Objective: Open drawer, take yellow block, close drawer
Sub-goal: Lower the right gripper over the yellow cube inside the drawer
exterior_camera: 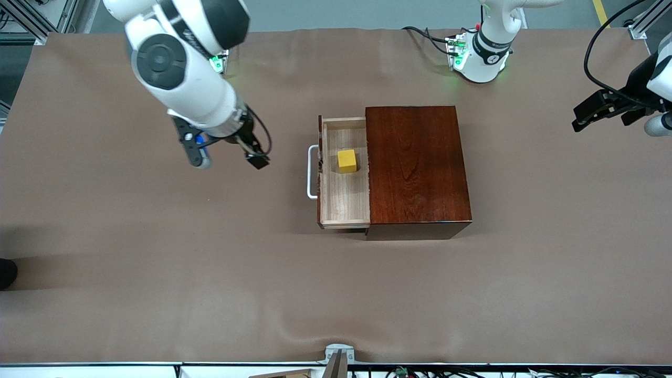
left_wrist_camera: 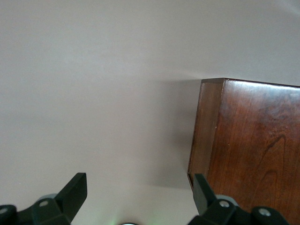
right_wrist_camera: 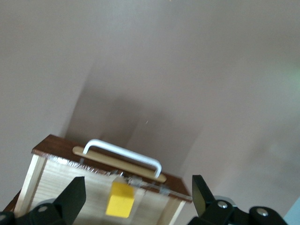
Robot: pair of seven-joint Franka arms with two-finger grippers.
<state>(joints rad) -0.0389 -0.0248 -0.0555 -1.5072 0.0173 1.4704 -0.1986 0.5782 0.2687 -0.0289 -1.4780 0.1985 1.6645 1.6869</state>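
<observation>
With the drawer [exterior_camera: 345,178] pulled out, the yellow block [exterior_camera: 347,160] sits inside; the right gripper [exterior_camera: 228,157], jaws apart, should descend squarely over it. The left gripper [exterior_camera: 604,111], jaws apart, waits well away from the drawer.

A matte brown-covered surface [exterior_camera: 157,294] fills the scene, creased near the front edge. Aluminium frame rails [exterior_camera: 31,21] and grey floor [exterior_camera: 341,13] border it under soft, even light.
</observation>
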